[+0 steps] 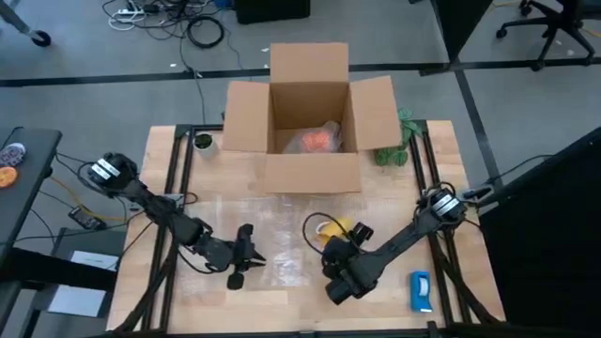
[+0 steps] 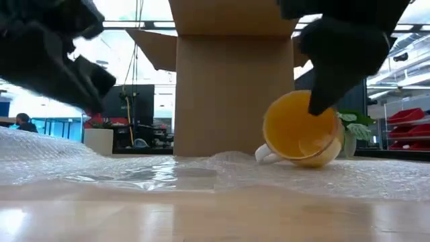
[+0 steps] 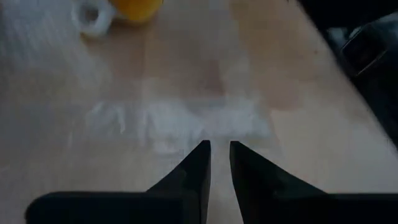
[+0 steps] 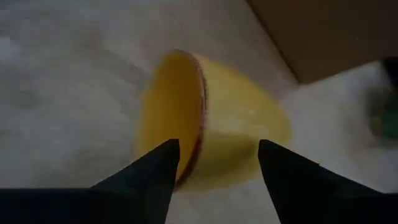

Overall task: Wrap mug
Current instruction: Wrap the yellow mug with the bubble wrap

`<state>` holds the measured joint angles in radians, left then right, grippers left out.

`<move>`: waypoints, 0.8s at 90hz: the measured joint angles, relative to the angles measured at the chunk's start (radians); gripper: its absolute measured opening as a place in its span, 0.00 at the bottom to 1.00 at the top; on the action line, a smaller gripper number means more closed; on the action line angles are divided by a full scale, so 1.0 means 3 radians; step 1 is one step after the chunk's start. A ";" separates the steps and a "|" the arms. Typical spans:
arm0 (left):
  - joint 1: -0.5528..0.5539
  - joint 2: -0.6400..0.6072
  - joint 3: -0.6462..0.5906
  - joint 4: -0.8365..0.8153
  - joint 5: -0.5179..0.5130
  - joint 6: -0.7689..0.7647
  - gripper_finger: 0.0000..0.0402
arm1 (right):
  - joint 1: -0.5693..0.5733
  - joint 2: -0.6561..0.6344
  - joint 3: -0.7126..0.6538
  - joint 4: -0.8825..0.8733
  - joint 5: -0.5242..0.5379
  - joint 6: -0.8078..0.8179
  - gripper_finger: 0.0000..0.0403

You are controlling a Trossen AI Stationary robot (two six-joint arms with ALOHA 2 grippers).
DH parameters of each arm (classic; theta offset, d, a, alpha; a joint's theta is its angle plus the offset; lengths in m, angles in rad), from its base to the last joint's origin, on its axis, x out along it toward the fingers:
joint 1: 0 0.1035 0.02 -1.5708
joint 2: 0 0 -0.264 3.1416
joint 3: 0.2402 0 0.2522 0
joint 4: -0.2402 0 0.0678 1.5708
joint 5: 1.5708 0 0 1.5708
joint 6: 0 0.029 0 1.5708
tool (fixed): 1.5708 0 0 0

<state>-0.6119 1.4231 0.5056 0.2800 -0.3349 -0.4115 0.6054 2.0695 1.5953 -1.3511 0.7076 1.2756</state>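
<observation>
A yellow-orange mug point(image 2: 300, 138) with a white handle point(image 2: 267, 154) lies on its side on a clear sheet of bubble wrap point(image 1: 272, 225), its mouth toward the table's near edge. My right gripper point(image 4: 217, 146) is open and comes down over the mug point(image 4: 230, 130). One finger stands at the rim and the other by the outer wall. My left gripper point(image 3: 220, 146) hovers above the wrap's near-left part point(image 3: 180, 118), its fingers a narrow gap apart with nothing between them. My right gripper straddles the mug's rim point(image 4: 200, 124) from above, slanting down. One finger point(image 4: 163, 163) is in front of the mouth and the other point(image 4: 280, 168) beside the wall. Whether either finger touches the mug, I cannot tell. The mug rests on the bubble wrap.
An open cardboard box point(image 1: 310, 113) stands at the far middle, with something orange wrapped in plastic point(image 1: 317, 141) inside. A green plant point(image 1: 399, 141) sits to its right and a small pot point(image 1: 203, 143) to its left. A flat blue-and-white object point(image 1: 420, 291) lies near the front right.
</observation>
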 joint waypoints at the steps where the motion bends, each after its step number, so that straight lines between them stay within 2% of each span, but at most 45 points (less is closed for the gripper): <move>1: 0.0003 0.0012 0.0000 0.0002 0.0000 -0.0008 0.11 | -0.0001 -0.0001 0.0001 -0.0031 0.0003 0.0020 0.50; 22: 0.0043 0.0090 0.0001 -0.0202 0.0065 -0.0234 0.11 | 0.0048 -0.0001 0.0042 -0.0743 -0.0087 0.0393 0.50; 34: 0.0044 0.0090 0.0001 -0.0219 0.0087 -0.0240 0.11 | 0.0052 -0.0001 0.0007 -0.0551 -0.0072 0.0275 0.50; 46: 0.0050 0.0090 0.0001 -0.0251 0.0087 -0.0240 0.11 | -0.0031 0.0002 -0.0161 0.0123 -0.0025 -0.0242 0.50; 52: 0.0049 0.0090 0.0001 -0.0278 0.0088 -0.0240 0.11 | -0.0085 -0.0005 -0.0201 0.0255 -0.0011 -0.0441 0.49; 72: 0.0049 0.0090 0.0001 -0.0337 0.0102 -0.0244 0.11 | -0.0141 0.0002 -0.0198 -0.0103 -0.0077 -0.0322 0.42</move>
<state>-0.5972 1.4502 0.5060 0.1789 -0.3042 -0.4847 0.5632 2.0701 1.5360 -1.3820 0.6844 1.1790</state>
